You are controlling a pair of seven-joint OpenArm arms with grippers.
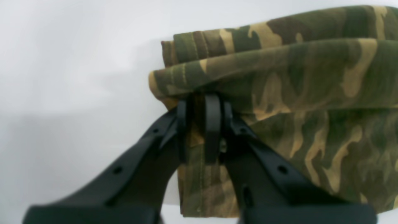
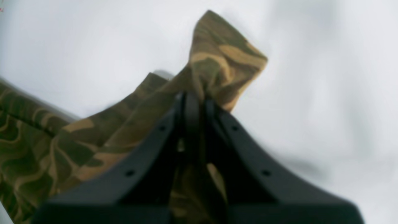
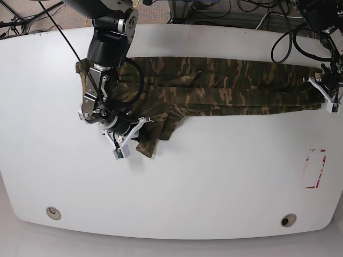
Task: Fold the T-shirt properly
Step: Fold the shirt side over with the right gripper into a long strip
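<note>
One short-sleeved camouflage cloth T-shirt [image 3: 214, 85] in green, brown and tan lies across the far half of the white tabletop [image 3: 214, 182], being doubled into a long band. I read the lengthwise fold as still under way and the crosswise folds as left. Two grippers: my left gripper [image 1: 203, 102] has its fingers pinched on one end, my right gripper [image 2: 194, 96] on a bunched corner.
</note>
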